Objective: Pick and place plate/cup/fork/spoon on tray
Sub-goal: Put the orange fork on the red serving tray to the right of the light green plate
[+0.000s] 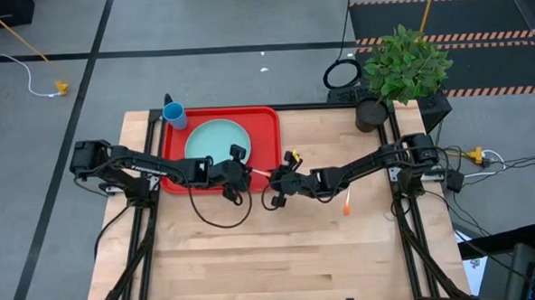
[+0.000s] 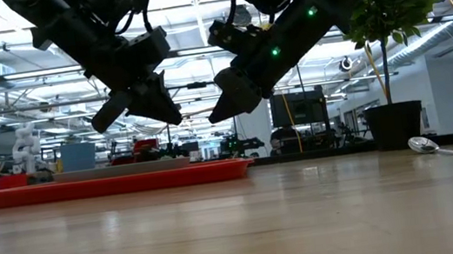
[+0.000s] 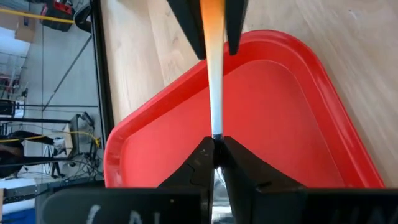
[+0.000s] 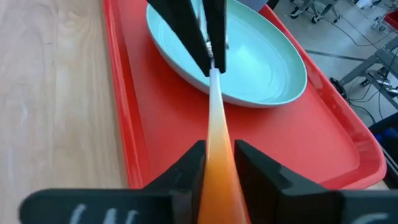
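The fork (image 1: 261,174) hangs level between my two grippers, over the right rim of the red tray (image 1: 266,123). My left gripper (image 1: 248,173) is shut on its silver metal end, and my right gripper (image 1: 278,177) is shut on its orange handle. The pale turquoise plate (image 1: 217,140) lies flat in the tray. The blue cup (image 1: 175,114) stands at the tray's far left corner. The spoon (image 1: 347,203) lies on the table to the right, bowl up in the low view (image 2: 426,144). My left gripper pinches the fork's silver metal end (image 3: 216,134) between its two fingers, slanting down from the table's left, with the fingers along the fork. The fork is clear of the tray (image 3: 280,106). The fingers hide the tines. My right gripper pinches the fork's orange handle (image 4: 214,140) between its two fingers, slanting down from the table's right, with the fingers along the fork. The fork is lifted clear above the tray (image 4: 168,124) and points toward the plate (image 4: 261,56).
A potted plant (image 1: 404,67) stands at the table's far right corner. Bare wooden table (image 1: 272,249) spreads over the near half. Cables hang from both wrists beside the tray's right rim.
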Motion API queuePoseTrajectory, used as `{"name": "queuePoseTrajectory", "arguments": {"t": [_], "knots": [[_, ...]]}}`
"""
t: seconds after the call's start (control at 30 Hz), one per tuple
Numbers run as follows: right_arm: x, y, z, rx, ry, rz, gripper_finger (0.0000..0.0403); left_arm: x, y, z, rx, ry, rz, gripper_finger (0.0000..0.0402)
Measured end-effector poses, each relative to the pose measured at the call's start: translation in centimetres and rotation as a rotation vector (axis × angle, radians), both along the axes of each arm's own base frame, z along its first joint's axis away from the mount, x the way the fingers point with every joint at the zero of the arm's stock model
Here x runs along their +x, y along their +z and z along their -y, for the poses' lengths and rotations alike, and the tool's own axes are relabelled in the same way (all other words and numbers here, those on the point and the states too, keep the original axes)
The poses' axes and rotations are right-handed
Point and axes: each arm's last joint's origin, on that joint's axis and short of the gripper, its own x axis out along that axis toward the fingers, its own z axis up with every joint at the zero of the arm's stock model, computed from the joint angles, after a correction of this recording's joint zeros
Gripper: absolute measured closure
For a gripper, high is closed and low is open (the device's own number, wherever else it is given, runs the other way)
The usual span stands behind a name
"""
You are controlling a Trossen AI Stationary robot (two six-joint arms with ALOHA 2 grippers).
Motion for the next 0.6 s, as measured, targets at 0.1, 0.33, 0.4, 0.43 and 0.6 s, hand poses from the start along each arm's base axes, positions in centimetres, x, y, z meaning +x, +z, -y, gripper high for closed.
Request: {"name": "queuePoseTrajectory", "arguments": {"t": [0.1, 0.33, 0.4, 0.43, 0.6], "knots": [[0.0, 0.0, -0.04, -0.006, 0.005, -0.004, 0.0342, 0.0, 0.0, 0.01, -0.005, 0.001, 0.002, 0.0383], [0.13, 0.2, -0.08, -0.016, 0.013, 0.014, 0.0315, 0.02, -0.01, 0.06, -0.026, -0.006, 0.006, 0.0385], [0.21, 0.33, -0.08, -0.025, 0.018, 0.026, 0.0304, 0.02, -0.01, 0.07, -0.027, -0.008, 0.006, 0.0379], [0.24, 0.37, -0.09, -0.028, 0.02, 0.029, 0.03, 0.02, -0.01, 0.07, -0.028, -0.008, 0.006, 0.0378], [0.19, 0.3, -0.08, -0.031, 0.022, 0.018, 0.0308, 0.05, 0.0, 0.09, -0.037, -0.008, 0.011, 0.0391]]}}
